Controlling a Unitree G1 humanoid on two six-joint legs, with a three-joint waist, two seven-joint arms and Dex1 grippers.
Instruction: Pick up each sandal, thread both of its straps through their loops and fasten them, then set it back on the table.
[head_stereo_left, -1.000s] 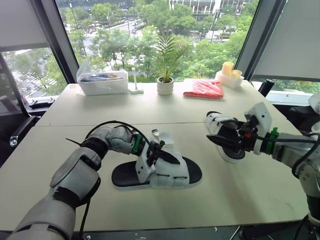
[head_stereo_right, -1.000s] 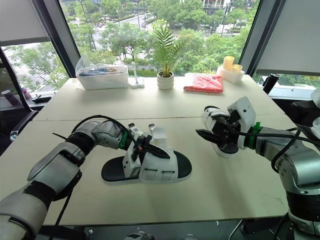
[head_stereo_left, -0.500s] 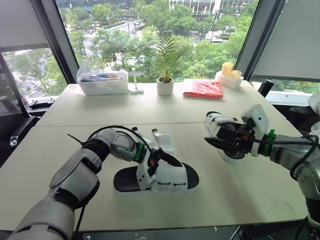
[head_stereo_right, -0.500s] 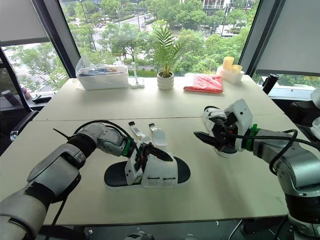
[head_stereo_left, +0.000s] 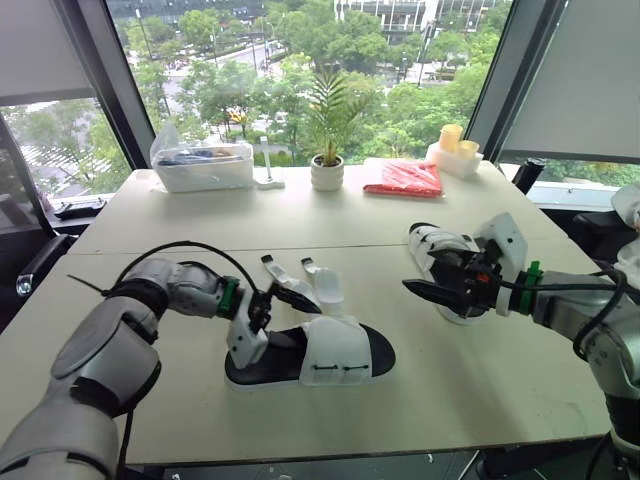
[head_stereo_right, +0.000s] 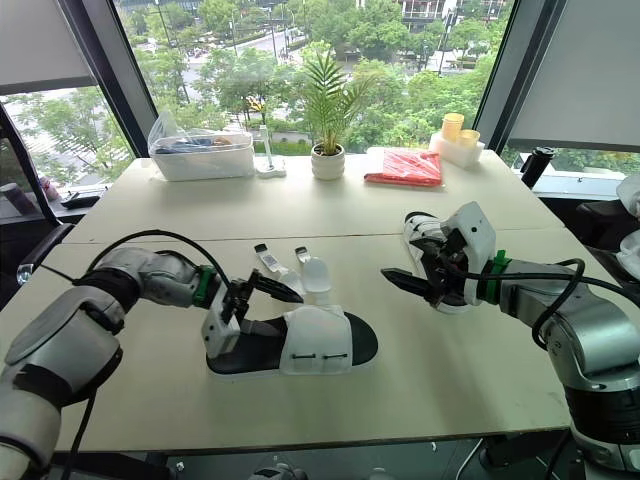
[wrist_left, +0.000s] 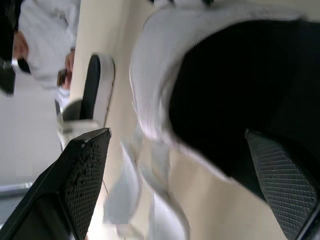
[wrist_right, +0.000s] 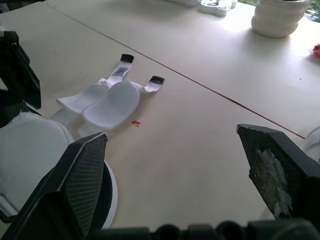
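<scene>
My left gripper (head_stereo_right: 275, 290) sits at the heel end of the near sandal (head_stereo_left: 335, 352), fingers apart. The sandal lies flat on the table (head_stereo_left: 300, 215), its two straps (wrist_right: 107, 100) splayed loose beside it. My right gripper (wrist_right: 172, 134) hovers, fingers spread wide, just beside the other sandal (head_stereo_left: 437, 241).

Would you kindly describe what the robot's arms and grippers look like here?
The left arm and right arm wear rounded silver-grey shells with black joints and a green wrist band. Thin black cables loop along each forearm. The left gripper and right gripper each have a white boxy housing and two black fingers with cross-hatched pads.
</scene>
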